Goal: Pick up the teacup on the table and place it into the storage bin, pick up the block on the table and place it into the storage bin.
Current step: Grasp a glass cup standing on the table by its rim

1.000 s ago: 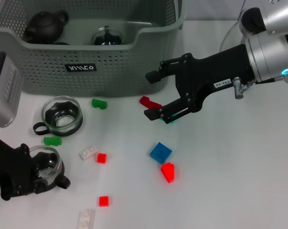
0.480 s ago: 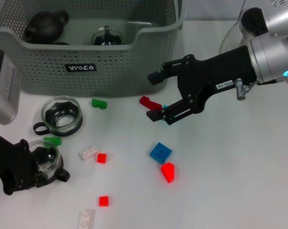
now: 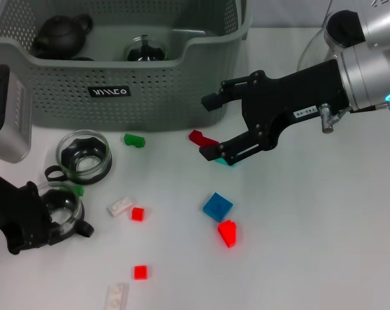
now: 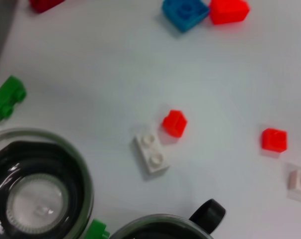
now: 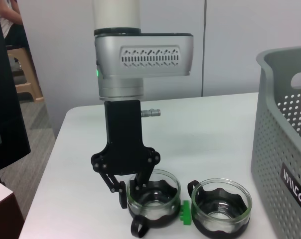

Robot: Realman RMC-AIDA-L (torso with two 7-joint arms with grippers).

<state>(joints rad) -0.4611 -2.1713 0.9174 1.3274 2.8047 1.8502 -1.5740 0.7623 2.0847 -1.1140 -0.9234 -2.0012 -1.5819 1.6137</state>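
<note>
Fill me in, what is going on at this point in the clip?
Both arms are at work clearing the table into the storage bin. The left gripper is at the rim of a glass teacup, one finger inside it; a second teacup stands nearby. The right gripper is open beside the bin, near a dark red block and a teal block. Other blocks lie scattered. A black teapot already sits in the bin.

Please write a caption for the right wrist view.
Left gripper clamps one glass teacup beside another teacup, near the storage bin.
</note>
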